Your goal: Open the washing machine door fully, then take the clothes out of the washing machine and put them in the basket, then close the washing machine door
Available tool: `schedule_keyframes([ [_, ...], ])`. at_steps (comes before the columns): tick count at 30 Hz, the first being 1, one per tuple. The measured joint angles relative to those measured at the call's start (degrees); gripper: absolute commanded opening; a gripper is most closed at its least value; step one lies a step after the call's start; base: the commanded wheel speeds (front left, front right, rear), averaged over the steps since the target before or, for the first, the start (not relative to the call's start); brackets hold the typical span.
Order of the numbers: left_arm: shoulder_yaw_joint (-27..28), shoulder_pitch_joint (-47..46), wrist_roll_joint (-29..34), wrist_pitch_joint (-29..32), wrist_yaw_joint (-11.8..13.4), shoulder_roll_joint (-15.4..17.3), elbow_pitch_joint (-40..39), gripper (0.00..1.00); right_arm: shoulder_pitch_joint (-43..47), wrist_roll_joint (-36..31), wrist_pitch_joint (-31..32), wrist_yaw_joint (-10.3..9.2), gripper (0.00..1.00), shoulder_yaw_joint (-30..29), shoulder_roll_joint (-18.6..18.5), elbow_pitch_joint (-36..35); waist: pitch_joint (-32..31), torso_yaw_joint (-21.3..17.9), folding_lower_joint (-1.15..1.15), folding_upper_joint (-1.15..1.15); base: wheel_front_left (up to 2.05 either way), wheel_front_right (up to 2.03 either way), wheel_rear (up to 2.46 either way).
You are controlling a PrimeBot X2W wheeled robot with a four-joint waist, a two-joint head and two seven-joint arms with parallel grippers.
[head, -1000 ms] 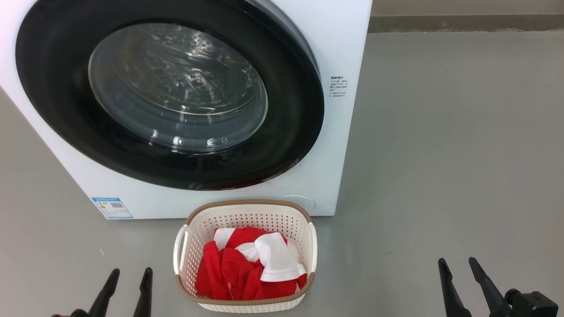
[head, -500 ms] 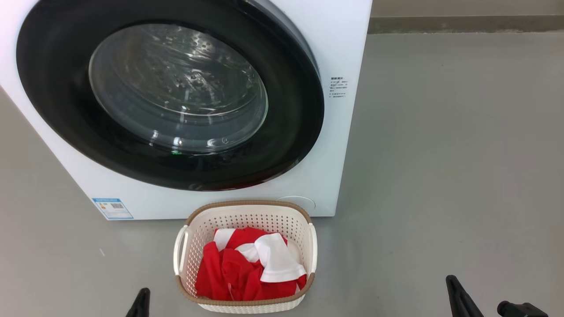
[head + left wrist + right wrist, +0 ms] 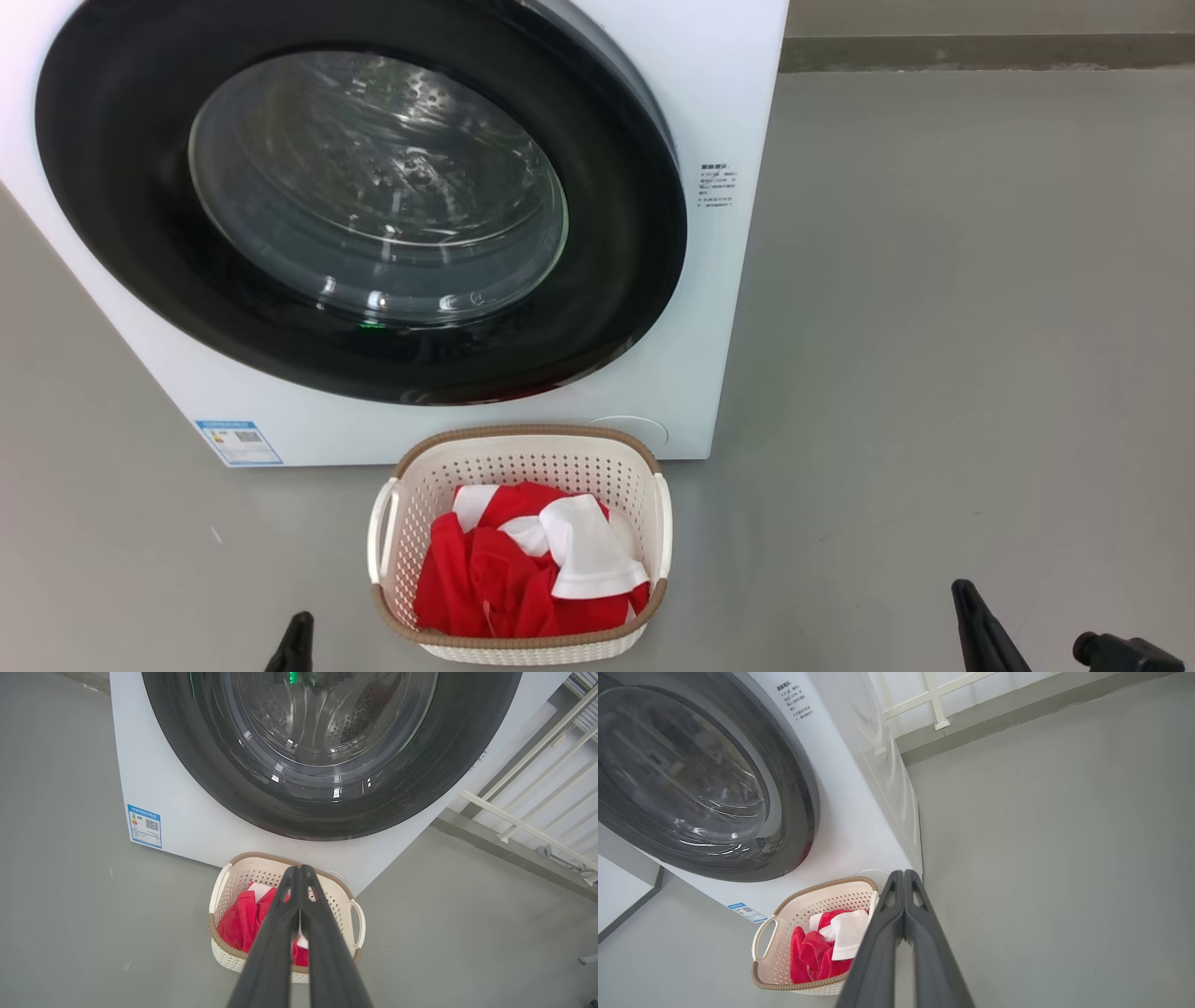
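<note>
You've got the washing machine (image 3: 724, 308) w/ washing machine door (image 3: 373, 187) shut flush. Open floor (image 3: 934, 327) all along its rt side. Basket (image 3: 523, 432) sits on floor just off machine's front bottom edge, handles facing L/R, clothes (image 3: 485, 579) bunched inside. Left gripper (image 3: 299, 871) & right gripper (image 3: 903, 875): fingers pressed together, empty.

The door (image 3: 373, 187) has a glossy rim around smooth clear glass. The basket (image 3: 523, 467) is perforated plastic, the clothes (image 3: 485, 579) soft cloth.
</note>
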Motion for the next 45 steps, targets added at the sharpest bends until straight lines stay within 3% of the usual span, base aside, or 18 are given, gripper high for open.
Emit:
schedule_keyframes([
  [45, 2.7, -2.8, -24.0, 7.1, 0.0, -2.2, -0.5, 0.0, -4.7, 26.7, 7.0, 0.0, 0.0, -1.2, -0.8, -0.8, -0.3, 0.0, -0.01, 0.0, 0.0, 0.0, 0.0],
])
